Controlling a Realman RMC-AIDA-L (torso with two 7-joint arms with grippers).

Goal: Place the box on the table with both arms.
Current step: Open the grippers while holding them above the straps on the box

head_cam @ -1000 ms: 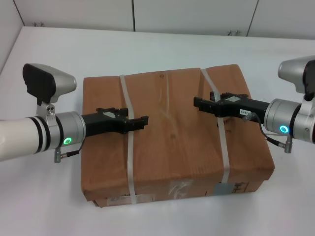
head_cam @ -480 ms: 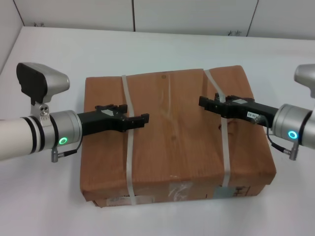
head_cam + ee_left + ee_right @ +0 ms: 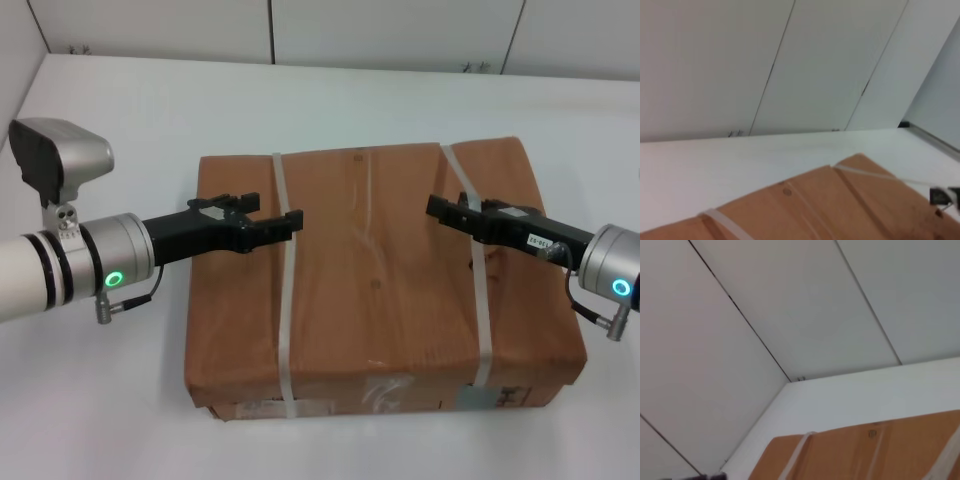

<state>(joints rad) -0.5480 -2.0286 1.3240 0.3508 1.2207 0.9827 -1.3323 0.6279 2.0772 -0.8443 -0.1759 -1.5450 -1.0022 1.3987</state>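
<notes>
Box (image 3: 385,290) sits mid-counter (image 3: 150,110), label side at 6 o'clock, appears lifted by its two straps. Left gripper (image 3: 275,228) reaches in from 9 o'clock, fingers tucked at the left strap (image 3: 284,300); right gripper (image 3: 447,213) comes in from 3 o'clock at the right strap (image 3: 478,290). Both pairs of fingers are spread, not pinching. Risks, my read: uneven lowering tilts the box and slides a strap off the fingers; thin straps could stretch or snap. Far counter toward 12 o'clock, then wall panels (image 3: 390,30).

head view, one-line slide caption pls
Both end effectors, left and right, over the strapped cardboard box on the white table.
</notes>
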